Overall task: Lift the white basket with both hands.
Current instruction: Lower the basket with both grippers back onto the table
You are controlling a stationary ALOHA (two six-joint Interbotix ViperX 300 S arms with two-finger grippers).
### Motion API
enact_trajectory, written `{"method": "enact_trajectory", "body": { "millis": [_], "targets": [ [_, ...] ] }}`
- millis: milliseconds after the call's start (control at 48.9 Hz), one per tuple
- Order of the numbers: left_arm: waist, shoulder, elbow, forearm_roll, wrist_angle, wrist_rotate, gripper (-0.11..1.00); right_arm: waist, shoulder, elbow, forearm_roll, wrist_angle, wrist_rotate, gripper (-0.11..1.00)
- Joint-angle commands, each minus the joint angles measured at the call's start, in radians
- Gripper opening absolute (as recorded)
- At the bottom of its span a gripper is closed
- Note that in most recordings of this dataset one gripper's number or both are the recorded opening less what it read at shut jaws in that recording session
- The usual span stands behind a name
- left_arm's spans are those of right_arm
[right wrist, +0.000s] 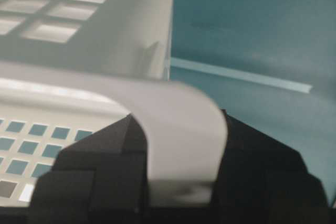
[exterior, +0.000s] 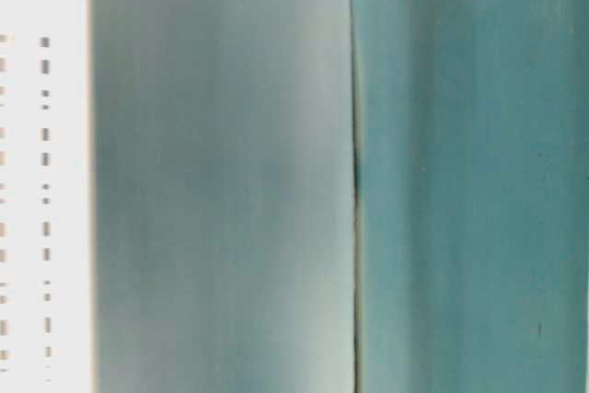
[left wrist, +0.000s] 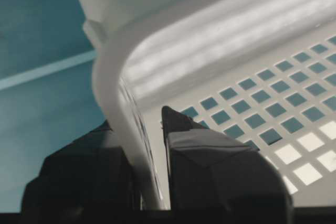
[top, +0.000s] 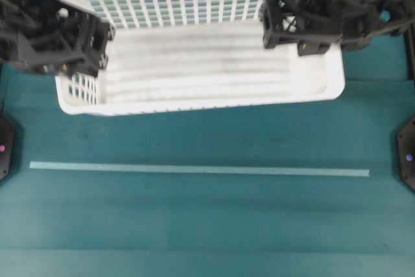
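Observation:
The white basket point(top: 207, 63) is held up in the air above the back of the teal table in the overhead view, slightly askew, with nothing inside it. My left gripper point(top: 97, 47) sits over its left end wall and my right gripper point(top: 305, 37) over its right end. In the left wrist view the left gripper point(left wrist: 139, 129) is shut on the basket's point(left wrist: 210, 40) holed wall, one finger point(left wrist: 210, 166) inside and one outside. In the right wrist view the right gripper point(right wrist: 181, 124) is shut on the rounded rim of the basket point(right wrist: 105, 19), with a black finger point(right wrist: 100, 161) on each side.
A pale tape strip point(top: 194, 169) runs across the table in front of the basket. Flat black plates with tiny lights sit at the left edge point(top: 3, 147) and the right edge point(top: 407, 154). The table-level view is a close blur of white, grey and teal.

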Motion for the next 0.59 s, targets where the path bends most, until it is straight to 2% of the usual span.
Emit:
{"method": "enact_trajectory", "body": {
  "millis": [0,102,307,573],
  "targets": [
    [-0.003,-0.026,0.048,0.003,-0.103,0.002,0.05,0.021,0.003,0.066,0.020,-0.078,-0.072,0.19],
    [0.003,-0.044,0.121,0.003,-0.160,-0.002,0.05,0.026,-0.029,0.167,0.021,-0.164,-0.057,0.19],
    [0.005,-0.037,0.219,0.003,-0.225,0.002,0.05,0.032,-0.091,0.376,0.060,-0.359,-0.018,0.19],
    [0.026,-0.003,0.337,0.006,-0.391,-0.002,0.05,0.043,-0.095,0.522,0.078,-0.575,0.017,0.19]
  ]
}}
